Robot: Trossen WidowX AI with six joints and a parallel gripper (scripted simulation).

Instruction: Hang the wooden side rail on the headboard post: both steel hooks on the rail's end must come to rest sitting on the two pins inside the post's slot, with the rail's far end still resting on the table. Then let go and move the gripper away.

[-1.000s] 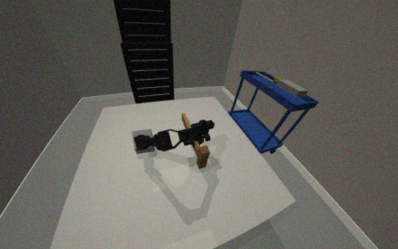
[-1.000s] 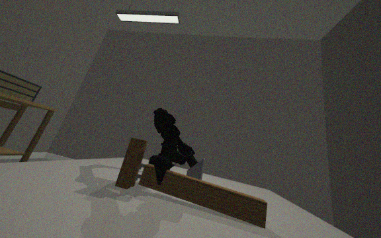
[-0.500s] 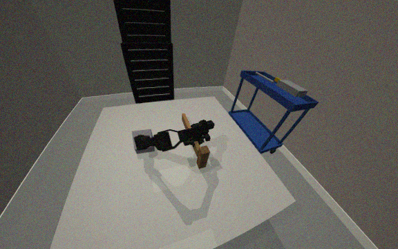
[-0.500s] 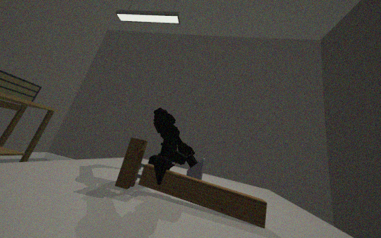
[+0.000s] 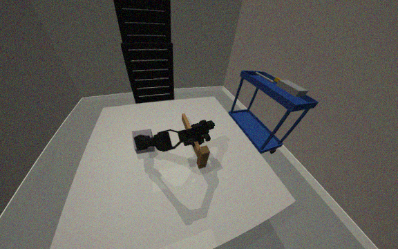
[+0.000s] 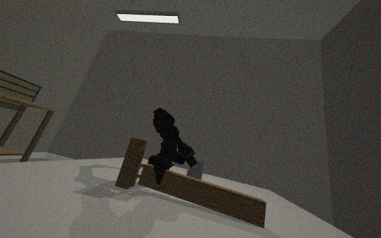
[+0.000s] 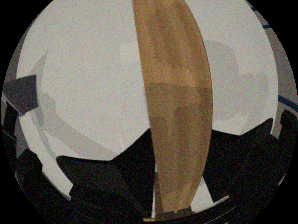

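Note:
The wooden rail (image 5: 184,120) (image 6: 210,196) (image 7: 172,60) reaches from beside the post out across the table. Its far end is low at the tabletop; its near end looks slightly raised in the exterior view. The wooden post (image 5: 203,157) (image 6: 131,162) stands close to that near end, with a narrow gap between them and small dark parts in it. The hooks, pins and slot cannot be made out, so I cannot tell whether they engage. My gripper (image 5: 195,140) (image 6: 159,179) (image 7: 168,130) is shut on the rail near its post end, with a finger on each side.
A grey base block (image 5: 147,133) (image 6: 196,170) (image 7: 22,92) stands on the white table (image 5: 116,207) (image 6: 28,198) behind the rail. Beyond the table are a blue cart (image 5: 271,91), a black shelf rack (image 5: 148,62) and a wooden bench (image 6: 42,132).

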